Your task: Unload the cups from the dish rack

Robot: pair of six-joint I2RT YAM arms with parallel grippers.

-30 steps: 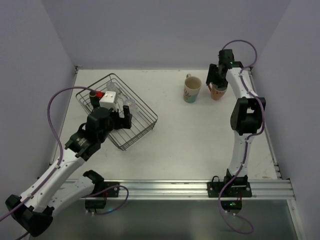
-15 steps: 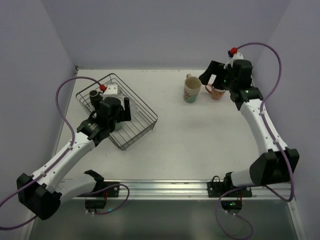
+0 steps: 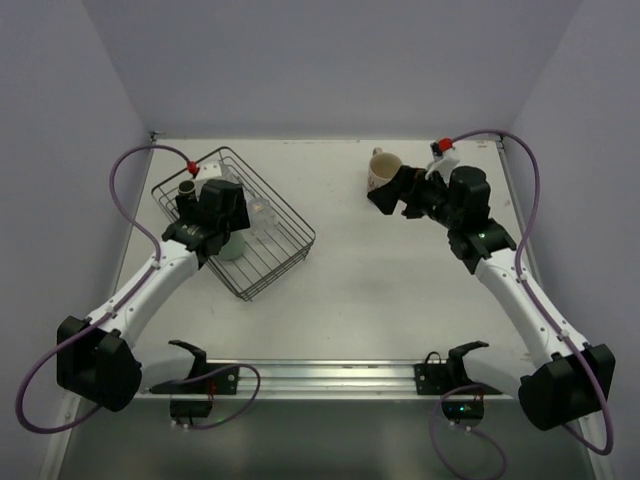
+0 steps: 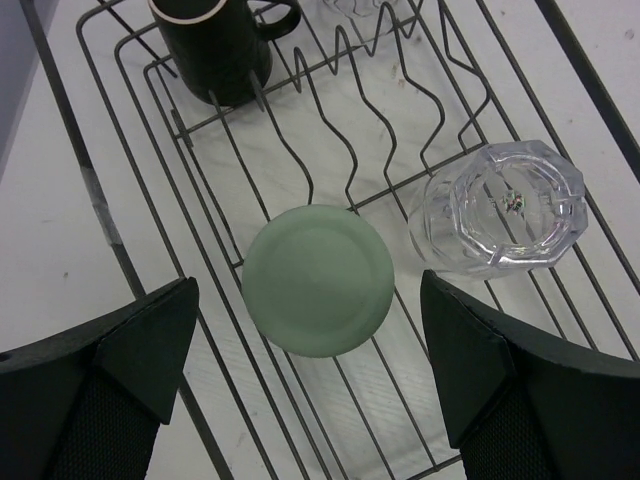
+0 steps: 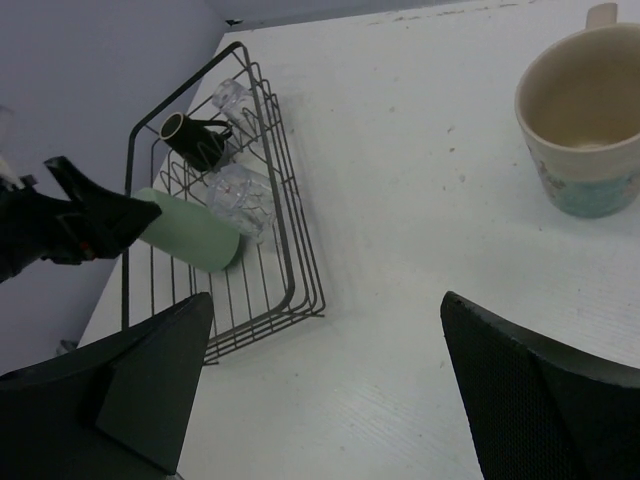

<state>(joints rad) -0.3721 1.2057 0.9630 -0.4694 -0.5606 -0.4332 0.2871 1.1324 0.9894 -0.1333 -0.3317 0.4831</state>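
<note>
The black wire dish rack stands at the left of the table. In it, the pale green cup rests bottom up, with a clear glass to its right. The dark brown mug and a second clear glass sit further back. My left gripper hangs open above the green cup, one finger on each side of it and not touching. The cream patterned mug stands upright on the table at the back right. My right gripper is open and empty just in front of it, facing the rack.
Purple walls close in the table on the left, the back and the right. A metal rail with both arm bases runs along the near edge. The left arm's purple cable loops beside the rack.
My right gripper opened, left the pink mug and swung left and forward to just in front of the cream mug. My left gripper moved back over the rack, above the green cup.
</note>
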